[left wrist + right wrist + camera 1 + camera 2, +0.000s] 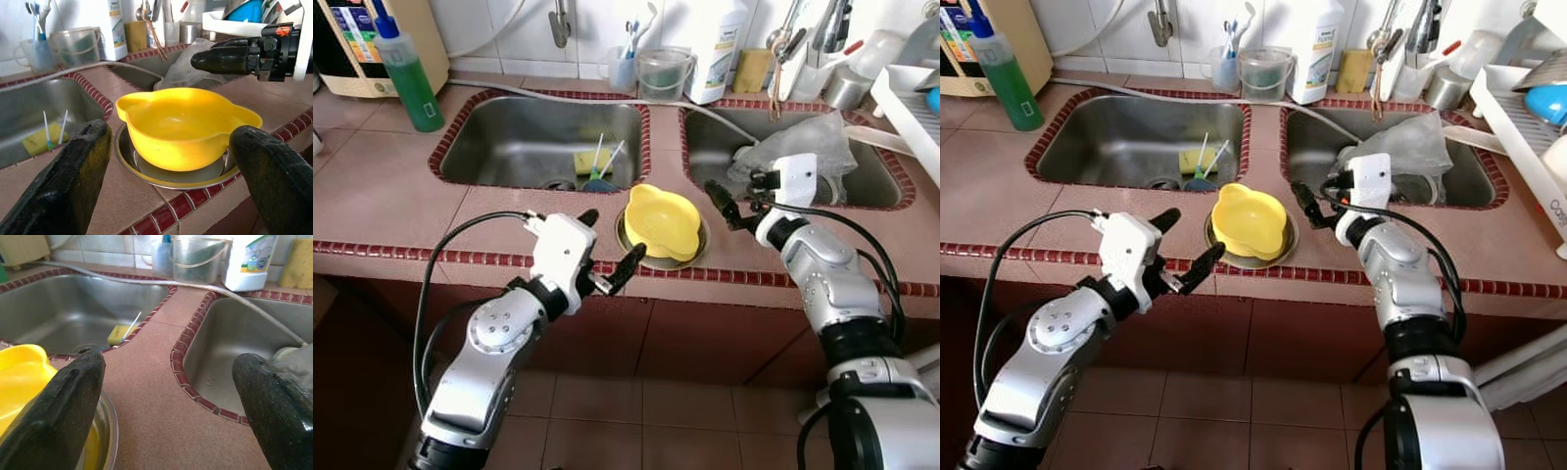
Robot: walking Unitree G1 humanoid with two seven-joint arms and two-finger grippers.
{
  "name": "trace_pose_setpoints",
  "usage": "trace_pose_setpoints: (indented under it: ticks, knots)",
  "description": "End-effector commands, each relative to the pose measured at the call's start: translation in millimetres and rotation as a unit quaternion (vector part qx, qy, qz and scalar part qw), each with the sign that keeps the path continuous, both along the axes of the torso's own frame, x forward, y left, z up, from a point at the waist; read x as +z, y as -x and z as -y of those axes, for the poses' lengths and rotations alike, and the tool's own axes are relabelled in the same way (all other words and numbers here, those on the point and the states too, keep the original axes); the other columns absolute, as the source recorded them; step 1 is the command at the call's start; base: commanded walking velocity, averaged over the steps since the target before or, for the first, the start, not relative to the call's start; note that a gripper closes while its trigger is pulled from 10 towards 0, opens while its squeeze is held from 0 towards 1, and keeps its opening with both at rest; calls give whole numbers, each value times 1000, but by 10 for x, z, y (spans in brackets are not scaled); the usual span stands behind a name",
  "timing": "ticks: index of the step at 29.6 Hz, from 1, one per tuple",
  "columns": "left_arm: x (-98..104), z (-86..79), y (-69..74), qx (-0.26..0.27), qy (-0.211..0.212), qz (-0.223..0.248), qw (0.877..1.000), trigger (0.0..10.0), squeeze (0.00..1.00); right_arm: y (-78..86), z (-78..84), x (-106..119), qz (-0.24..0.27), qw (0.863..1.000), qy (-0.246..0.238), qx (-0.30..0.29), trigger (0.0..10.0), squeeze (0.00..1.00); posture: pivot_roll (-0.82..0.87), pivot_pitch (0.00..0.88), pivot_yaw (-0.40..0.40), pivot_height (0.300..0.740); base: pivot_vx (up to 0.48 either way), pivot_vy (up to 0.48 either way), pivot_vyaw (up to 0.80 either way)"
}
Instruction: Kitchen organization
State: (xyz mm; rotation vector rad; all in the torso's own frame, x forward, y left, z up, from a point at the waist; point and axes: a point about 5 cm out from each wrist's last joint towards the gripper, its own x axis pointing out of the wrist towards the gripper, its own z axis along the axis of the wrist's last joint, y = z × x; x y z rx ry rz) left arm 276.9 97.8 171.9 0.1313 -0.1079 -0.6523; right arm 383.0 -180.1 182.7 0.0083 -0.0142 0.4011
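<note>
A yellow bowl with two small handles sits tilted inside a steel bowl on the tiled counter strip between the two sinks. My left gripper is open just in front and to the left of it, and the bowl shows between the fingers in the left wrist view. On the bowl's right, my right gripper is open and low over the counter, pointing toward the back wall. Its wrist view has the yellow bowl at the edge. Neither gripper holds anything.
The left sink holds a yellow sponge and brushes. A crumpled plastic bag lies in the right sink. A green bottle, cup, clear jug and white detergent bottle stand along the back. A dish rack is at the right.
</note>
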Motion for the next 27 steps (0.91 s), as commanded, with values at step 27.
trace_pose_setpoints:
  ticks: [27]
  knots:
    - [83,137,95,-14,5,17,1000,10000,0,-95,17,169,-27,994,21,106,10000,0,5,134,-55,740,0,0,0]
